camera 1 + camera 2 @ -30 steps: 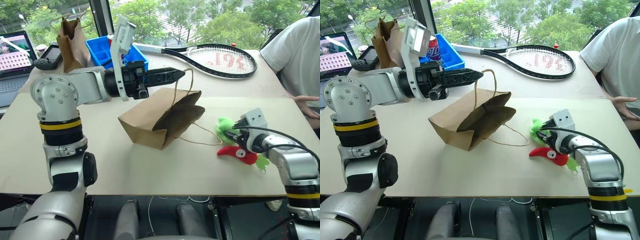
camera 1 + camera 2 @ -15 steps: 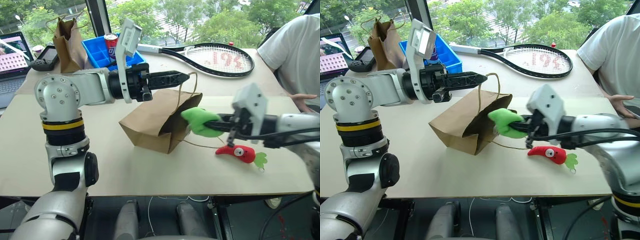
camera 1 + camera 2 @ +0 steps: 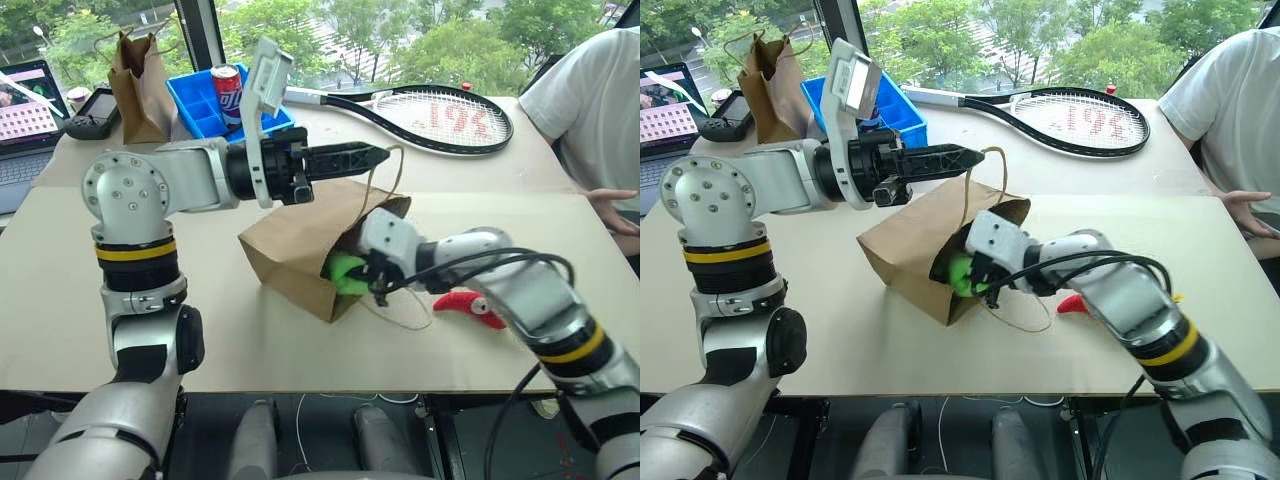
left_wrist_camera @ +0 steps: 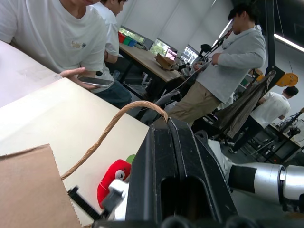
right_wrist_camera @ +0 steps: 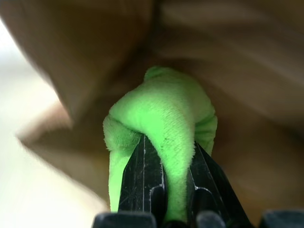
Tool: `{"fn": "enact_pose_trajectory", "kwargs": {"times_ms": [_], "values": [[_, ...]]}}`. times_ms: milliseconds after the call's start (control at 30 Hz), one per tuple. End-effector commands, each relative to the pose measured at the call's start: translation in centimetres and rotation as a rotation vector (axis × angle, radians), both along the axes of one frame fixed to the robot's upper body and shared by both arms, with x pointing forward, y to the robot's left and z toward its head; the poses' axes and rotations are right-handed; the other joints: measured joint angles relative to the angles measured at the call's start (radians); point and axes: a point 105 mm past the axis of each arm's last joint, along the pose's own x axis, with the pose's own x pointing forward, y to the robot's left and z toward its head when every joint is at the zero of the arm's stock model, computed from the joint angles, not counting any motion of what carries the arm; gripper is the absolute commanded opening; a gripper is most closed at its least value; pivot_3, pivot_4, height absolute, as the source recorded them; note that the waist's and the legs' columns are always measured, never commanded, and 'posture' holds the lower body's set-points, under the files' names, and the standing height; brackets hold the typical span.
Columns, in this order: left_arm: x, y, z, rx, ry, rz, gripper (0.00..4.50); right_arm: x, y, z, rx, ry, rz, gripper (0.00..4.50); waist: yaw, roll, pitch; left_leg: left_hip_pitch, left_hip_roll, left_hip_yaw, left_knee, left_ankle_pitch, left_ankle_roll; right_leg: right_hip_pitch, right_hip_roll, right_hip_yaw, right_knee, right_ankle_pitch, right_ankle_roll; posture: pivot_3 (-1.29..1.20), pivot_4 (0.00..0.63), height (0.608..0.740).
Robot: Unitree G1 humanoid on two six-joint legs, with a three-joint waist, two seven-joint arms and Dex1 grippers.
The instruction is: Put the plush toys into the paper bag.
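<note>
The light-brown paper bag (image 3: 290, 245) lies on its side on the table, mouth facing right. My left gripper (image 3: 380, 153) is shut on its twine handle (image 4: 114, 126) and holds the mouth's upper edge up. Inside the mouth sits the light-green plush toy (image 3: 347, 272), with my right gripper (image 5: 168, 142) shut on it; its black fingers pinch the green plush (image 5: 164, 114) against the brown paper interior. The red chili plush toy (image 3: 465, 303) lies on the table right of the bag, partly hidden behind my right forearm.
At the back left stand a narrower dark brown bag (image 3: 140, 85), a blue bin (image 3: 205, 105) with a soda can (image 3: 228, 88), and a laptop (image 3: 25, 110). A tennis racket (image 3: 440, 115) lies at the back. A person (image 3: 590, 100) sits at the right edge, hand (image 3: 610, 205) on the table.
My right gripper picked the green toy up from beside the red chili and carried it left into the bag's mouth. The left gripper kept holding the handle in place.
</note>
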Motion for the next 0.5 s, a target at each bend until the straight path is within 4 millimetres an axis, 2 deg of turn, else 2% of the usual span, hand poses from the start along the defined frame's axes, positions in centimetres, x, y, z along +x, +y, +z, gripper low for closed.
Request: {"fn": "enact_pose_trajectory", "kwargs": {"times_ms": [33, 67, 200, 233, 300, 367, 433, 500], "values": [[-0.7, 0.4, 1.3, -0.039, -0.066, 0.006, 0.0, 2.0, -0.4, 1.2, 0.099, -0.097, -0.147, 0.01, 0.0, 0.0, 0.0, 0.0, 0.0, 0.0, 0.0, 0.0, 0.0, 0.0, 0.0, -0.001, 0.0, 0.0, 0.0, 0.0, 0.15, 0.74], [-0.7, 0.4, 1.3, -0.039, -0.065, 0.007, 0.0, 2.3, -0.4, 1.3, 0.113, -0.114, -0.175, 0.01, 0.001, 0.0, 0.0, 0.0, 0.0, 0.0, 0.0, 0.0, 0.0, 0.0, 0.0, 0.0, 0.0, 0.0, 0.0, 0.0, 0.15, 0.74], [-0.7, 0.6, 1.1, -0.035, -0.063, 0.018, 0.0, 2.6, -0.2, 2.4, 0.356, -0.039, -0.297, 0.01, 0.003, 0.0, 0.0, 0.0, 0.0, 0.0, 0.0, 0.0, 0.0, 0.0, 0.0, 0.0, 0.001, 0.0, 0.0, 0.0, 0.15, 0.74], [-0.6, 0.6, 1.0, -0.034, -0.062, 0.018, 0.0, 2.5, -0.3, 2.4, 0.372, -0.026, -0.306, 0.94, 0.003, 0.0, 0.0, 0.0, 0.0, 0.0, 0.0, 0.0, 0.0, 0.0, 0.0, -0.001, 0.001, 0.0, 0.0, 0.0, 0.15, 0.74], [-0.6, 0.5, 1.0, -0.036, -0.06, 0.016, 0.0, 1.9, -0.2, 1.9, 0.37, 0.009, -0.299, 1.54, 0.005, 0.0, 0.0, 0.0, 0.0, -0.001, 0.0, 0.0, 0.0, 0.0, 0.0, -0.001, 0.001, 0.0, 0.0, 0.0, 0.15, 0.74], [-0.6, 0.4, 0.9, -0.036, -0.058, 0.013, 0.0, 1.3, -0.1, 1.8, 0.382, 0.038, -0.291, 2.32, 0.007, 0.0, 0.0, 0.0, 0.0, 0.0, 0.0, 0.0, 0.0, 0.0, 0.0, -0.001, 0.001, 0.0, 0.0, 0.0, 0.15, 0.74], [-0.5, 0.4, 0.8, -0.034, -0.054, 0.011, 0.0, 0.7, -0.2, 1.8, 0.398, 0.06, -0.288, 2.83, 0.006, 0.0, 0.0, 0.0, 0.0, 0.0, 0.0, 0.0, 0.0, 0.0, 0.0, -0.001, 0.001, 0.0, 0.0, 0.0, 0.15, 0.74], [-0.4, 0.3, 0.5, -0.026, -0.049, 0.008, 0.0, 0.3, -0.6, 1.8, 0.393, 0.064, -0.287, 3.62, 0.005, 0.0, 0.0, 0.0, 0.0, 0.0, 0.0, 0.0, 0.0, 0.0, 0.0, -0.001, 0.001, 0.0, 0.0, 0.0, 0.15, 0.74]]}}
